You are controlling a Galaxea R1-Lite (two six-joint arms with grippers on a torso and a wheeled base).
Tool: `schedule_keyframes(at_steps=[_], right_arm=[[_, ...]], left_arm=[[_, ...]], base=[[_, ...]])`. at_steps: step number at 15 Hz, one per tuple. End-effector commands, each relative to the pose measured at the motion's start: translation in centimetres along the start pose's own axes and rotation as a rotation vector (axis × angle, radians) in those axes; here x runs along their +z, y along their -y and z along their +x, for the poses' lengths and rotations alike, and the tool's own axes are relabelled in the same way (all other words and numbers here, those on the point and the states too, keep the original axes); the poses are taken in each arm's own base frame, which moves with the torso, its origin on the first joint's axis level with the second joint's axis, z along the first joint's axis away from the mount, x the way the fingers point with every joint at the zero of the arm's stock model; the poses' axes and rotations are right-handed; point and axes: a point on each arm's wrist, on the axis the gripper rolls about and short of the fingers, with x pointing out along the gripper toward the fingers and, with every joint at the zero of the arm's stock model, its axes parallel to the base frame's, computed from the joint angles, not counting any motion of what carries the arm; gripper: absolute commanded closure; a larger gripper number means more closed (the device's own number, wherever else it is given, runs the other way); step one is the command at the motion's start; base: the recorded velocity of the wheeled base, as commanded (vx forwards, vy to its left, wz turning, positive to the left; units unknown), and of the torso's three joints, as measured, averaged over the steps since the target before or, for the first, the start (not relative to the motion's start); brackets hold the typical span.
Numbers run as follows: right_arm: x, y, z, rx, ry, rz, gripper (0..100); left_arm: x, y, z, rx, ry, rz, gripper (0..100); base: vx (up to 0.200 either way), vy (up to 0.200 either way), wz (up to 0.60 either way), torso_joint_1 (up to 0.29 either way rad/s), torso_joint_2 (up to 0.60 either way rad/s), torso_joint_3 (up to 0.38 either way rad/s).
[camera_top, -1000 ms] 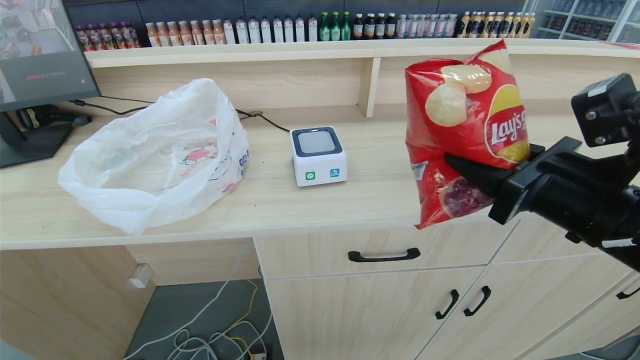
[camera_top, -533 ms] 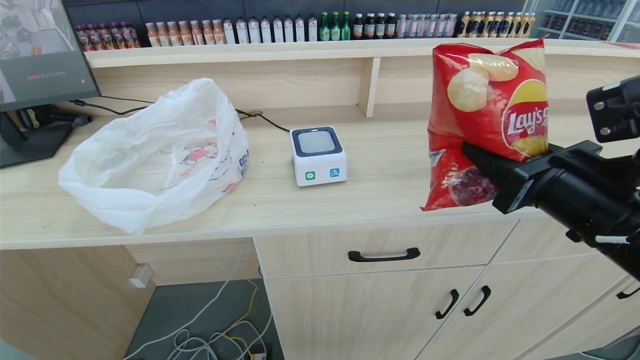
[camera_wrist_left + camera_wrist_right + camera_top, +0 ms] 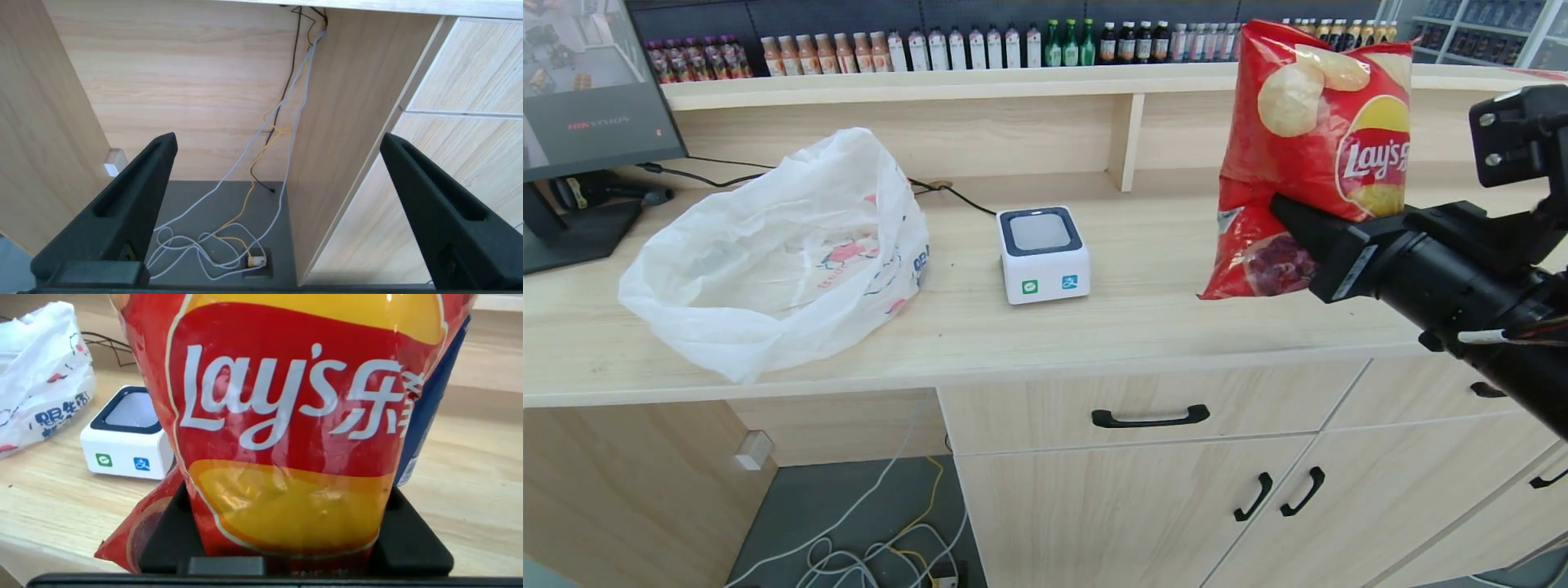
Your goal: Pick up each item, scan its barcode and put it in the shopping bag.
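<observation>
Head view: the right gripper [image 3: 1298,222] pinches a chip bag [image 3: 1307,147] upright above the counter [image 3: 1143,318], right of the scanner [image 3: 1043,253] and well apart from the shopping bag [image 3: 768,253]. Left wrist view: the left gripper [image 3: 278,145] gapes wide above floor cables [image 3: 233,224]. Right wrist view: the chip bag sits clamped, scanner beyond

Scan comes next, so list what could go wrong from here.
The right gripper pinches the chip bag low, most of it above; it may flop or slip. The scanner faces up while the chip bag stands upright; its barcode may not meet the window. The shopping bag lies slumped; the drop may miss its mouth.
</observation>
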Motion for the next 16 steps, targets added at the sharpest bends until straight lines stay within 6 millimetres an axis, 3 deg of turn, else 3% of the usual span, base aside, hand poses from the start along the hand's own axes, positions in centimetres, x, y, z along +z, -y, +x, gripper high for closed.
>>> schedule_keyframes(at_steps=[1, 6, 10, 16], right_arm=[[-0.5, -0.1, 0.9, -0.002, -0.014, -0.004, 100], [-1.1, -0.3, 1.7, -0.001, -0.029, -0.005, 100], [-1.7, -0.5, 2.2, 0.001, -0.045, -0.009, 100], [-1.6, 0.0, 0.8, -0.002, -0.045, 0.006, 100]], left_arm=[[0.0, 0.0, 0.0, 0.002, 0.001, 0.000, 0], [0.0, 0.0, 0.0, 0.002, 0.001, 0.000, 0], [0.0, 0.0, 0.0, 0.000, -0.001, -0.002, 0], [0.0, 0.0, 0.0, 0.000, -0.001, 0.000, 0]], base=[[0.000, 0.000, 0.00, 0.000, 0.00, 0.000], [0.000, 0.000, 0.00, 0.000, 0.00, 0.000], [0.000, 0.200, 0.00, -0.002, 0.00, 0.004], [0.000, 0.200, 0.00, 0.004, 0.00, 0.004]])
